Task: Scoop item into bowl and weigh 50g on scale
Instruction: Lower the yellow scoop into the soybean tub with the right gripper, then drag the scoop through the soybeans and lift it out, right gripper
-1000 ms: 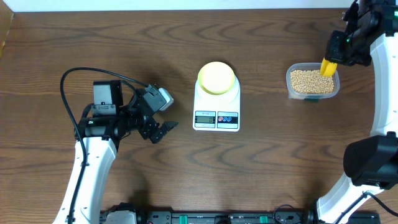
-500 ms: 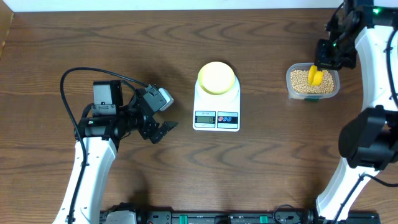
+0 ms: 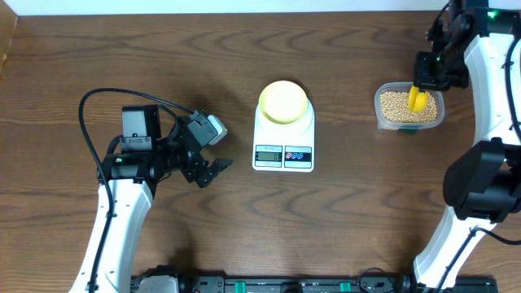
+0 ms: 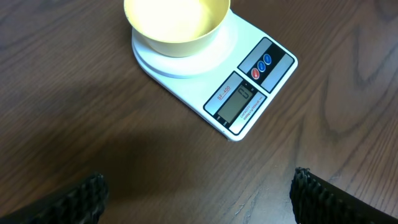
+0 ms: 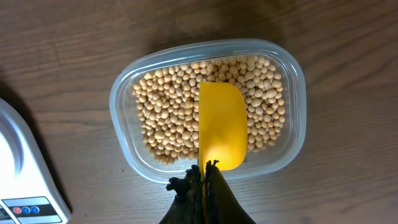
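- Spillage worries me: my right gripper (image 5: pixel 205 169) pinches the yellow scoop (image 5: pixel 222 127) by its handle, blade empty on the soybeans (image 5: pixel 168 118) in the clear tub (image 5: pixel 292 81) by the far right corner of the table (image 3: pixel 366 212).
- Digging hard could shove the tub.
- The bowl (image 3: pixel 283 101) sits on the scale (image 3: pixel 283 155) mid-table, well apart; beans may roll off in transit.
- My left gripper (image 3: pixel 213 168) is spread, empty, toward the left edge.

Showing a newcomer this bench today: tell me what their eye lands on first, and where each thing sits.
The bright yellow scoop stands out most, clamped in the right gripper over the tan beans in the clear tub at far right. At centre, the pale-yellow bowl sits empty on the white scale. The left gripper hangs open, apart, at left.
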Available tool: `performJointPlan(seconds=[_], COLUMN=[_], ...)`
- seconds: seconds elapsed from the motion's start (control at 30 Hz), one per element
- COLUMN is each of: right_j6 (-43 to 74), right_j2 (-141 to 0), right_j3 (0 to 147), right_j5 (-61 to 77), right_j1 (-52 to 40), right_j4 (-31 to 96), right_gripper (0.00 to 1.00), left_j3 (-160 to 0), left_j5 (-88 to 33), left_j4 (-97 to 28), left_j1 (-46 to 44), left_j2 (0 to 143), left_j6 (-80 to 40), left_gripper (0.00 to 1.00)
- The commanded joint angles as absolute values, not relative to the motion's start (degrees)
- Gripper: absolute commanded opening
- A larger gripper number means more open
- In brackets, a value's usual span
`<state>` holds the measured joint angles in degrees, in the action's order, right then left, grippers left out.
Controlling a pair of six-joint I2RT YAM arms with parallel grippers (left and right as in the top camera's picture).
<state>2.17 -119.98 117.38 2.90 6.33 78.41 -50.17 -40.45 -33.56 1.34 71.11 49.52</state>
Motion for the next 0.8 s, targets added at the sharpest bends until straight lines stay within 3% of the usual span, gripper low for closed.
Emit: performJointPlan(seconds=[0.0,0.43,0.77], right_j6=[-0.5,-11.2,-12.5], right_j2=[-119.5,-120.5,-123.9], right_j3=[118.3,118.3,118.3], right_j5=[-1.4,-5.0,-2.8], right_j1=[5.7,5.6,5.7], right_j4=[78.6,77.5,78.3], right_gripper=[0.01,0.01,0.01], left_j3=[-49.8,-49.8,-49.8], left_j5=[-41.5,-41.5,-41.5], left_j4=[-33.6,-33.6,-33.6], left_j1=[1.6,1.6,1.6], left_j2=[70.4,70.4,70.4], left_j6=[49.5,49.5,49.5], left_gripper=[0.95,0.95,0.95])
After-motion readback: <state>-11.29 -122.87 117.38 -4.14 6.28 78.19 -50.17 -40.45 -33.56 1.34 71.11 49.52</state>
